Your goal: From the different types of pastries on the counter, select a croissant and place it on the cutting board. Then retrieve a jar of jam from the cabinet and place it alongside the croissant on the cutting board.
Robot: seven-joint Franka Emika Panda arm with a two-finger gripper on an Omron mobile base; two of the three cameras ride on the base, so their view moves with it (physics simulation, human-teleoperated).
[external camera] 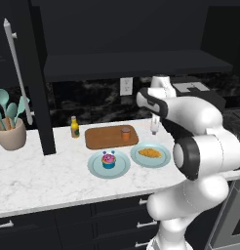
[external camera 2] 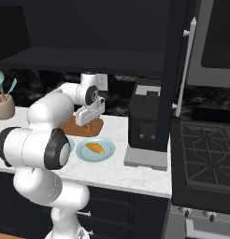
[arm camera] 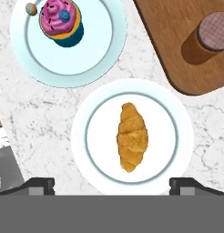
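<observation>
My jaws stand fully released, gripping nothing, my gripper (arm camera: 112,184) hanging over the white marble-patterned counter (external camera: 39,180). Right below me, the small golden-orange crescent croissant (arm camera: 131,143) lies in the middle of a round pale blue plate (arm camera: 175,136). Just beside it sits a second pale blue plate (arm camera: 100,41) carrying a pink-frosted cupcake in a blue wrapper (arm camera: 62,22). Beyond the plates lies the flat brown wooden cutting board (external camera: 105,137), and a small squat orange-brown jar (external camera: 126,133) stands upright on it near one corner. A yellow bottle with a light cap (external camera: 74,127) stands just beside the board's far end.
</observation>
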